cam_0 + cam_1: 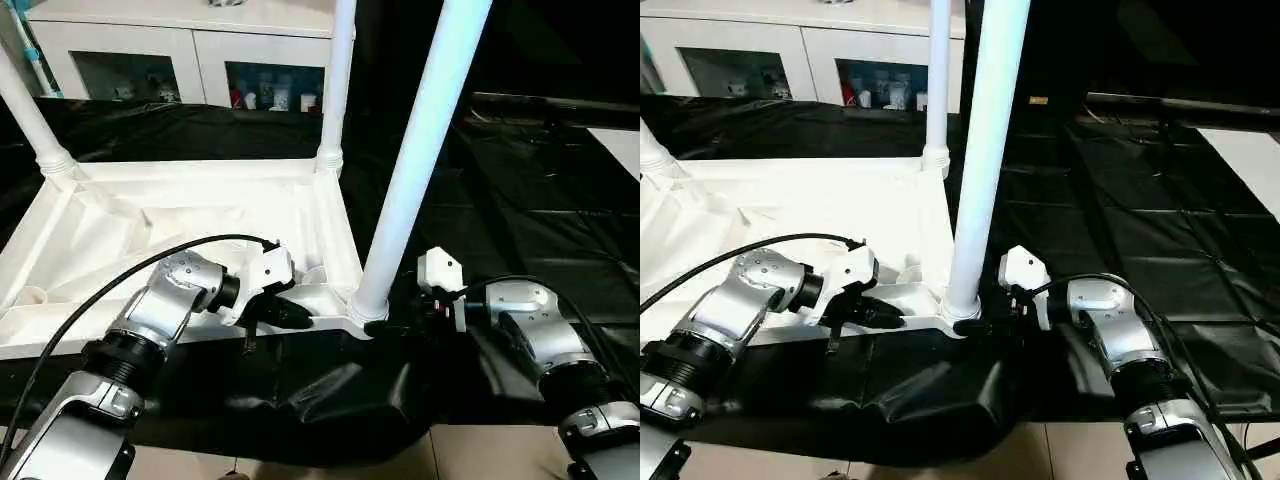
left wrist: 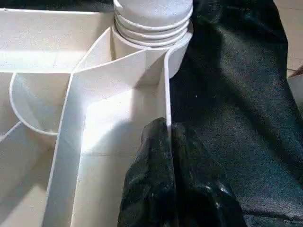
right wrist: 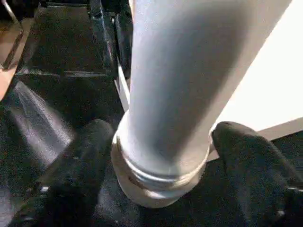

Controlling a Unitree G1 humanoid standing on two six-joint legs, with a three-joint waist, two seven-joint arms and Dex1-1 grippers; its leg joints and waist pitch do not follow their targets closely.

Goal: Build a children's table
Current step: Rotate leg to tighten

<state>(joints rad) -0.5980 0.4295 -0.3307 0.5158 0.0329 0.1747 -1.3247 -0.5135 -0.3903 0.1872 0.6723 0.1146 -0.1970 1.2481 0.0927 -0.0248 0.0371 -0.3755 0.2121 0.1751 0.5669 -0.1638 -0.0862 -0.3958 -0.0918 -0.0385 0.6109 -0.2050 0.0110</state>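
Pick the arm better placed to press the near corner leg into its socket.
Right. The right pincer straddles the near leg just above the socket, one finger each side. The left pincer is pinched on the tabletop's rim, steadying it.

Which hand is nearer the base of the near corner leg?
Right. The right hand straddles the near leg at its socket; the left hand pinches the tabletop rim beside it.

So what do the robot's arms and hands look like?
Both forearms are shiny silver metal with rounded joints and black ribbed rings. The left arm has a black cable looping over it. Each wrist carries a small white block. The left gripper and right gripper have chunky glossy black fingers.
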